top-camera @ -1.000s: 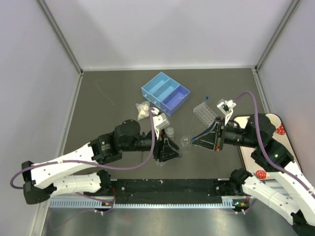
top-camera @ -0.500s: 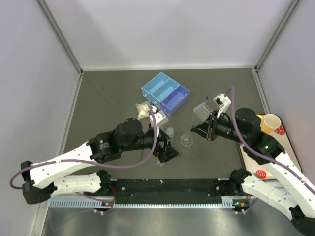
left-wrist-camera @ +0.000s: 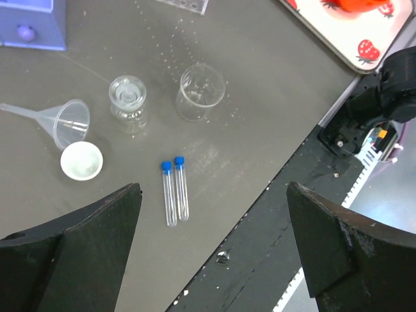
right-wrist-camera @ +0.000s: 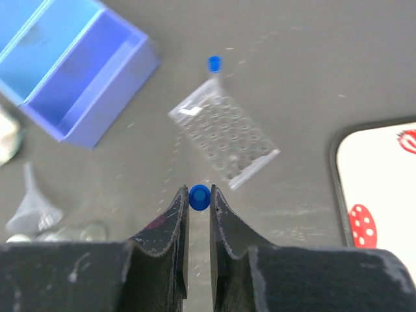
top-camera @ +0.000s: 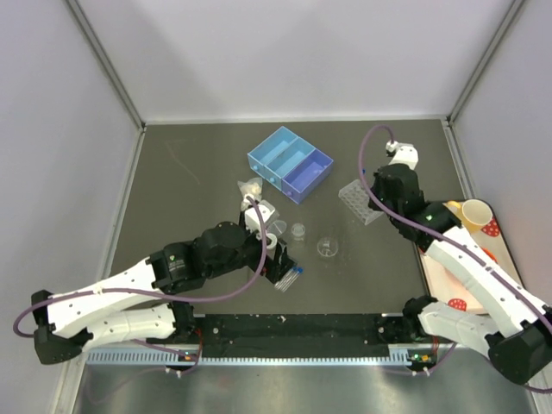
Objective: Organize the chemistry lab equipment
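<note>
Since the clear holed rack (right-wrist-camera: 224,140) lies just ahead, the right gripper (right-wrist-camera: 197,203) clamps a blue-capped test tube (right-wrist-camera: 199,197), likely for slotting, while the left gripper (left-wrist-camera: 211,195) hangs spread above two more tubes (left-wrist-camera: 174,192).

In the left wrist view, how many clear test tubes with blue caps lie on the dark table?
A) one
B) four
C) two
C: two clear blue-capped test tubes lie side by side on the dark table, below the open left pincer.
</note>
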`<state>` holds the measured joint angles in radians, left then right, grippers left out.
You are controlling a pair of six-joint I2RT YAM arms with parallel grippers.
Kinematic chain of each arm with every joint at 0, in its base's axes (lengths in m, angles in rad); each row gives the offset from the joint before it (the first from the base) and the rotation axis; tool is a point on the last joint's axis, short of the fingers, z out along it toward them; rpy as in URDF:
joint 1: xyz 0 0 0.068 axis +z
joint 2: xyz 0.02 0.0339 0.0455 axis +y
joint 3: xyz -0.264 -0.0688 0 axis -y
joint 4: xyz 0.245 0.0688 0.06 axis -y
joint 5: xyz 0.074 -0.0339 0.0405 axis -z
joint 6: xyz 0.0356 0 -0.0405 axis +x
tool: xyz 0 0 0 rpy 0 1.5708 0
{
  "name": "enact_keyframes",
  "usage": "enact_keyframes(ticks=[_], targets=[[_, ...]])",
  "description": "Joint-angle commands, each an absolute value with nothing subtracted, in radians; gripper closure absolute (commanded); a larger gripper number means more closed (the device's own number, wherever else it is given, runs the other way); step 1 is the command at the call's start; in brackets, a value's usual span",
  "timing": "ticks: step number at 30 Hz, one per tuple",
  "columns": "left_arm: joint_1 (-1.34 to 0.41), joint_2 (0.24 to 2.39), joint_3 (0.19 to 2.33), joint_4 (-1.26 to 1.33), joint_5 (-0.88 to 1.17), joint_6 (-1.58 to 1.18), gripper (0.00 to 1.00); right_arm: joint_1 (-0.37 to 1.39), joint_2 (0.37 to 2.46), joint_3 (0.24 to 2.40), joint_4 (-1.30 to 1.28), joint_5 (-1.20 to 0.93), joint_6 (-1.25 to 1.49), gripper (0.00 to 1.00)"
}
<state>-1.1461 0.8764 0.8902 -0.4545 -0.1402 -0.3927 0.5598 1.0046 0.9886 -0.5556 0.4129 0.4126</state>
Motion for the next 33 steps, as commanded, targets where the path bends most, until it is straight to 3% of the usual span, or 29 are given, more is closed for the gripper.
enact_keyframes(ticks=[1,16,33], targets=[[-1.144,0.830,0.830,-0.410,-0.196,-0.406,0.01,0.459,1.045,0.956,-0.424,0.552,0.463,1.00],[-1.144,0.785,0.733,-0.367,-0.199,-0.410,0.01,0.373,1.301,0.913,-0.109,0.471,0.462,1.00],[-1.144,0.764,0.713,-0.359,-0.196,-0.402,0.01,0.371,1.476,0.991,-0.043,0.452,0.408,1.00]])
